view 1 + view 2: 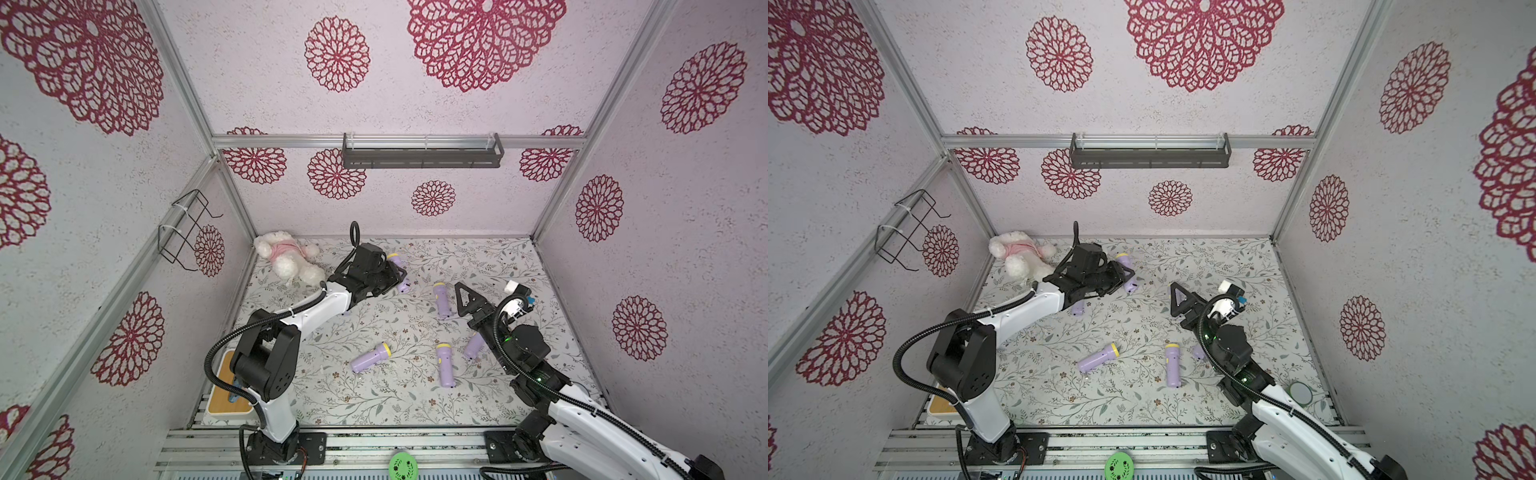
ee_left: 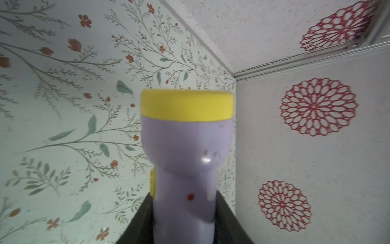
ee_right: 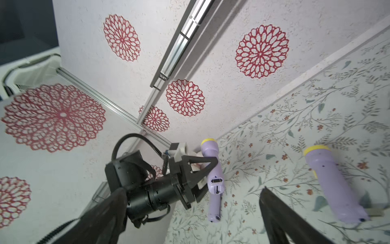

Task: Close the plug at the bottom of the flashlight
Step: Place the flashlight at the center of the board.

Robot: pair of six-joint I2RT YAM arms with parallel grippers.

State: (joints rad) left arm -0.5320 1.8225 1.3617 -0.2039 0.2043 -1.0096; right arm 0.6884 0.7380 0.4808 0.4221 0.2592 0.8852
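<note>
Clamped in the left gripper [image 1: 395, 272]: the flashlight [image 2: 185, 147], up at 11 o'clock of the floral table [image 1: 498, 257], yellow head toward 12. Off at 4 o'clock from it, right gripper [image 1: 473, 307], claw spread wide and empty, just beside a loose flashlight [image 1: 441, 299].

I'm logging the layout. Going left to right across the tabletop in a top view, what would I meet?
Wooden board → plush toy → lone flashlight → held flashlight in the left gripper → half-hidden flashlight.

No legible text or labels anywhere
</note>
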